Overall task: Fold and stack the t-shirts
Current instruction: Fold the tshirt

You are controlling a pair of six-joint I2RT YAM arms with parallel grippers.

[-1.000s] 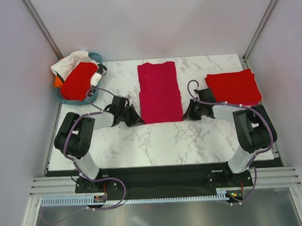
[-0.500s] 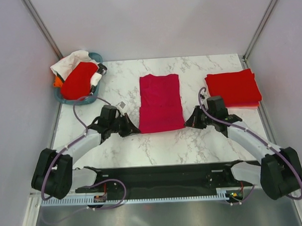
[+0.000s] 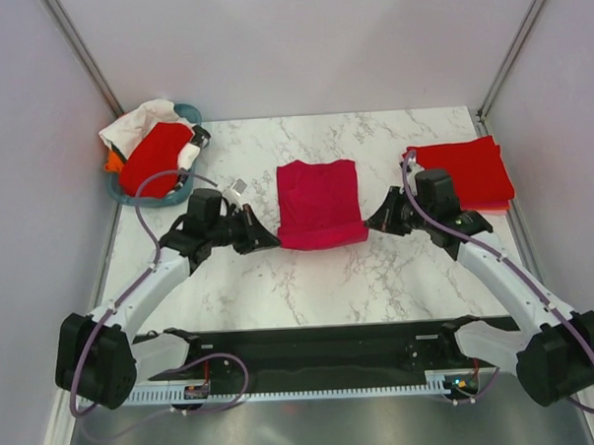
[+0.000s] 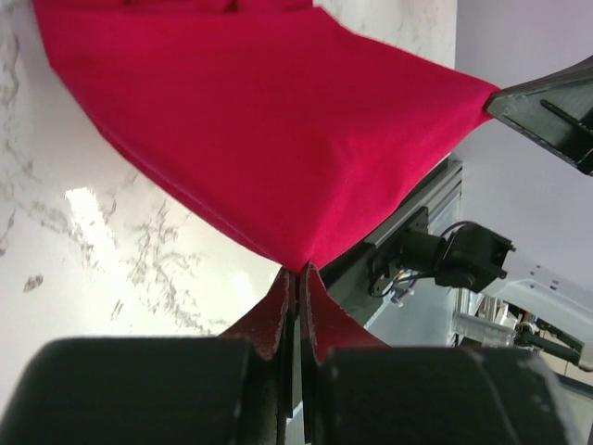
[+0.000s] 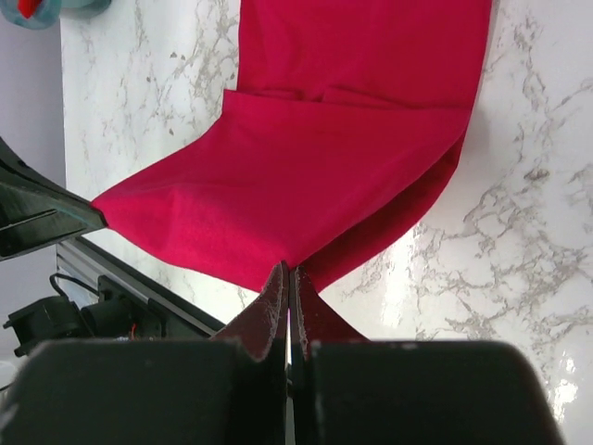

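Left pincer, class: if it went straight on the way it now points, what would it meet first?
The crimson t-shirt, whose corner the left pincer pinches; beyond the cloth, probably the right pincer, though depth is unclear.

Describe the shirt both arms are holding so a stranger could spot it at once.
On the white marble table, look to the very middle. The crimson-pink t-shirt there has its near corners pinched by the left claw and right claw. It is pinker than the bright red stack to its right.
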